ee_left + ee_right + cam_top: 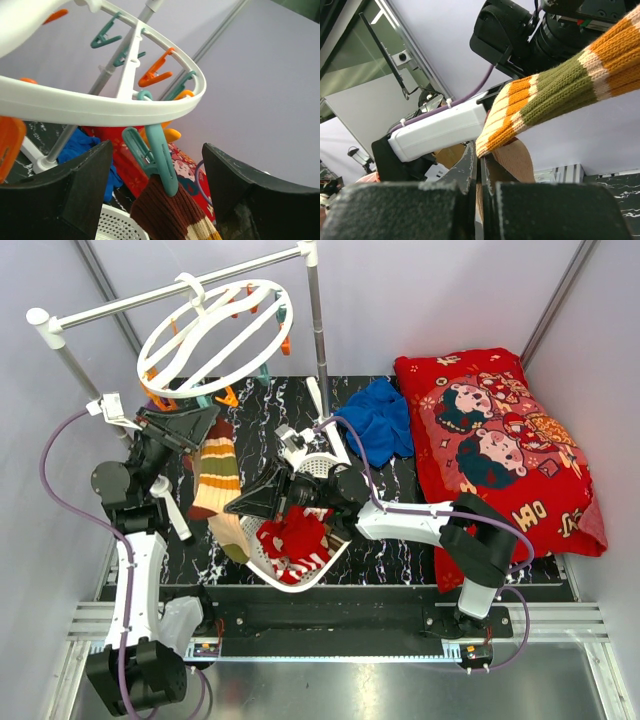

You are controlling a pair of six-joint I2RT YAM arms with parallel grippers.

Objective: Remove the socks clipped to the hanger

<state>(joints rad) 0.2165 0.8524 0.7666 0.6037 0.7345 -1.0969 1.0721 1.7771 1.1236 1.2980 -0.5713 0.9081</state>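
Counts: 1 white round clip hanger (100, 107), hooked over 1 white rail (130, 305); 1 striped sock (218, 475) on it; 1 white perforated basket (318, 468); 1 blue cloth (382, 420); 1 red cartoon-print pillow (500, 450); 2 arms. Orange and teal clips ring the hanger rim. The left wrist view shows at least four of each colour; the full number cannot be counted from any view.

Striped sock: its brown cuff is gripped by one teal clip (161, 157), and its cream, orange and olive bands hang down over the black marbled table (270, 405), toe end beside the basket.

Left gripper (157, 150): fingers spread wide, one on each side of the teal clip and the cuff, touching neither.

Right gripper (480, 160): fingers pressed together, with the sock's lower end right at their tips. Tan fabric lies just behind them. Cannot tell whether any fabric is actually caught between the pads.

Hidden or unclear: the right arm covers the middle of the basket. The left wrist view cuts off the sock below the first cream band.

Containers: the basket holds a heap of red socks (295, 540), some striped white. The pieces overlap and the number is not readable
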